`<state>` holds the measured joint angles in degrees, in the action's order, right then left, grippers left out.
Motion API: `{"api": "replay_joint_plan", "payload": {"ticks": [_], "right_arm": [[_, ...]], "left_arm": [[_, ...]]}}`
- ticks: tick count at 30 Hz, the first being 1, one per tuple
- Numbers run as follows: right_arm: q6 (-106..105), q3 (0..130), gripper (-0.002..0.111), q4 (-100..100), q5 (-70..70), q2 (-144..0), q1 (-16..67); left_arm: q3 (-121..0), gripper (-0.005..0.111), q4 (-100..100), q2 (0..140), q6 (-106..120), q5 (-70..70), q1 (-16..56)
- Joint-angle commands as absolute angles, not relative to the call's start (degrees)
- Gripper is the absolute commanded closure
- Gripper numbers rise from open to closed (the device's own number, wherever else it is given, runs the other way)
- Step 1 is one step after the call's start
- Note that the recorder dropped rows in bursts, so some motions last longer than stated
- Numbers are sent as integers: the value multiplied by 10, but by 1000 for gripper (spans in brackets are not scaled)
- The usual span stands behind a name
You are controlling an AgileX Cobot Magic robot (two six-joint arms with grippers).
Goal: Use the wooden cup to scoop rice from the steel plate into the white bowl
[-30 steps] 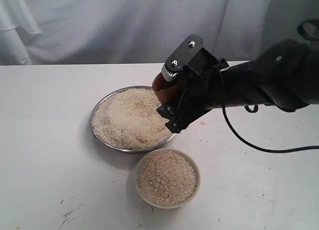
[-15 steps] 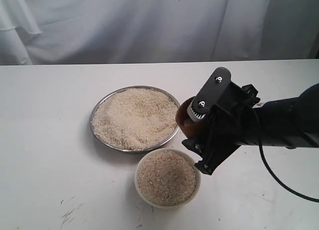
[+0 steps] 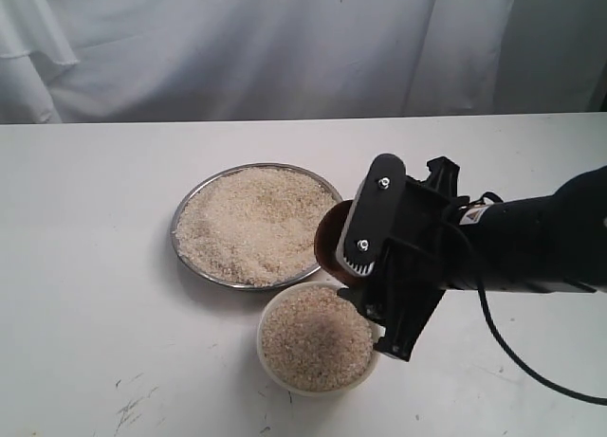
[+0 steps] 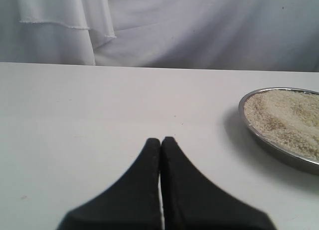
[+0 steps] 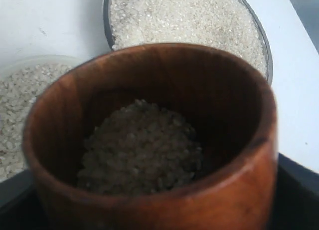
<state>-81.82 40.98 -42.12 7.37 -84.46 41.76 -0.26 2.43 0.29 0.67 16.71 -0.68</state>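
Right pincer (image 3: 351,255) grips the wooden cup (image 3: 329,240) holding rice (image 5: 139,145), tilted above the rim of the white bowl (image 3: 315,391), seemingly apart; left pincer (image 4: 160,141) closed.

The right claw (image 3: 368,282) grips the wooden cup (image 3: 330,247), seemingly tipped sideways, just above the white bowl (image 3: 263,344)'s rim.

Exterior view: set high, looking down at a slant across the counter (image 3: 95,266) toward a white cloth backdrop (image 3: 237,48), far enough back to hold the whole steel plate (image 3: 193,263) and white bowl (image 3: 313,391). Left wrist view: low, nearly level with the counter, facing the same backdrop past its own dark fingers (image 4: 139,190), catching only one edge of the plate. Right wrist view: very close, peering straight into the wooden cup (image 5: 234,190), plate and bowl beyond it. Shared by all three: the plate and its rice (image 3: 251,219). Shared by exterior and right wrist views alone: the bowl.
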Motion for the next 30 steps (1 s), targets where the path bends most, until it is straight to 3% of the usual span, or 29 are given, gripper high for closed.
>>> {"api": "replay_joint_plan", "payload": {"ticks": [1, 30], "right_arm": [[-823, 407, 108, -403, 73, -839, 423], [-827, 407, 108, -239, 18, -846, 427]], "left_arm": [[0, 107, 25, 0, 5, 163, -6], [0, 107, 25, 0, 5, 163, -6]]}}
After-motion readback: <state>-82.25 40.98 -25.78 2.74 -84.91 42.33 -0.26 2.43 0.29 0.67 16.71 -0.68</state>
